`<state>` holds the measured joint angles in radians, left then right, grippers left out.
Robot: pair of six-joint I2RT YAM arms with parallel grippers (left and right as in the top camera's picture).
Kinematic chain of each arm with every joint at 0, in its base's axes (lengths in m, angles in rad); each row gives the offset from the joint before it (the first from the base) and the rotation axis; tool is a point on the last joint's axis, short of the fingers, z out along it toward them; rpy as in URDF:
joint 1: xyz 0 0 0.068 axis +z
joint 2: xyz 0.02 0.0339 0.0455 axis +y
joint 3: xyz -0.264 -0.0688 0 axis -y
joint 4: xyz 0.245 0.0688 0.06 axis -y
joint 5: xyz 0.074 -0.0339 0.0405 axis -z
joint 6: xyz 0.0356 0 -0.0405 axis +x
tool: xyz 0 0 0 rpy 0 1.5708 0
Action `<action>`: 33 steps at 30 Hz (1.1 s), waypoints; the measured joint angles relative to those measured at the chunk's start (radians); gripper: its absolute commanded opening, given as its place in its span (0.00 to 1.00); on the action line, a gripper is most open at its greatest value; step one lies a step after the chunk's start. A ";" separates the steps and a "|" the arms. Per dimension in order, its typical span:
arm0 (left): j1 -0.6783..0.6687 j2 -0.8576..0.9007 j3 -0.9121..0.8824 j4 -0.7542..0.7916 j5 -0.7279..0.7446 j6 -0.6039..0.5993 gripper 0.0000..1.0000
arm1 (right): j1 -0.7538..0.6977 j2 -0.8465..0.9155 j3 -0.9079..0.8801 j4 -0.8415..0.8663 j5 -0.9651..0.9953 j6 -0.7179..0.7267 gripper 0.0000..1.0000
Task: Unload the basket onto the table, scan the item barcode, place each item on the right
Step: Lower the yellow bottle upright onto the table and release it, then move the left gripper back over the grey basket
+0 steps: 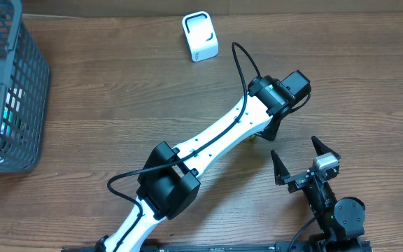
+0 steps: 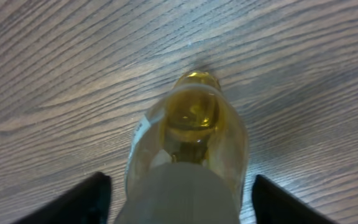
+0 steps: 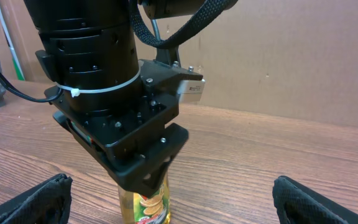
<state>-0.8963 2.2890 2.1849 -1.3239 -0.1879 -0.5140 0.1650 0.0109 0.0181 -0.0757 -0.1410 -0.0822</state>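
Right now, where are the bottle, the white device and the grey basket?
bottle (image 2: 194, 118): left wrist view, on its yellow body.
white device (image 1: 200, 36): overhead view, on its top face.
grey basket (image 1: 33, 105): overhead view, on its right mesh wall.

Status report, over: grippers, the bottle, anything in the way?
Left gripper open astride the bottle, not touching. Right gripper open, empty. Bottle upright on the table. Nothing seen blocking the white scanner.

Overhead straight down; both wrist views close on bottle (image 2: 188, 124).
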 measured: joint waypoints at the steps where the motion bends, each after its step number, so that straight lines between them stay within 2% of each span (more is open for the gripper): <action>1: 0.000 0.000 0.000 0.000 0.000 -0.004 0.85 | 0.000 0.000 0.000 -0.001 0.000 0.000 1.00; 9: 0.002 0.000 0.045 -0.005 0.001 0.000 0.93 | 0.000 0.000 0.000 -0.001 -0.001 0.000 1.00; 14: 0.024 0.000 0.186 -0.005 0.004 0.037 0.91 | 0.000 0.000 0.000 0.000 0.000 0.000 1.00; 19: 0.101 -0.031 0.338 -0.026 0.003 0.083 0.87 | 0.000 0.000 0.000 0.000 0.000 0.000 1.00; 26: 0.315 -0.170 0.418 -0.039 -0.094 0.111 0.84 | 0.000 0.000 0.000 0.000 0.000 0.000 1.00; 33: 0.663 -0.345 0.423 -0.046 -0.154 0.125 0.83 | 0.000 0.000 0.000 0.000 0.000 0.000 1.00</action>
<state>-0.2329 1.9442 2.6076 -1.3697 -0.3416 -0.3893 0.1650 0.0109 0.0181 -0.0761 -0.1410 -0.0822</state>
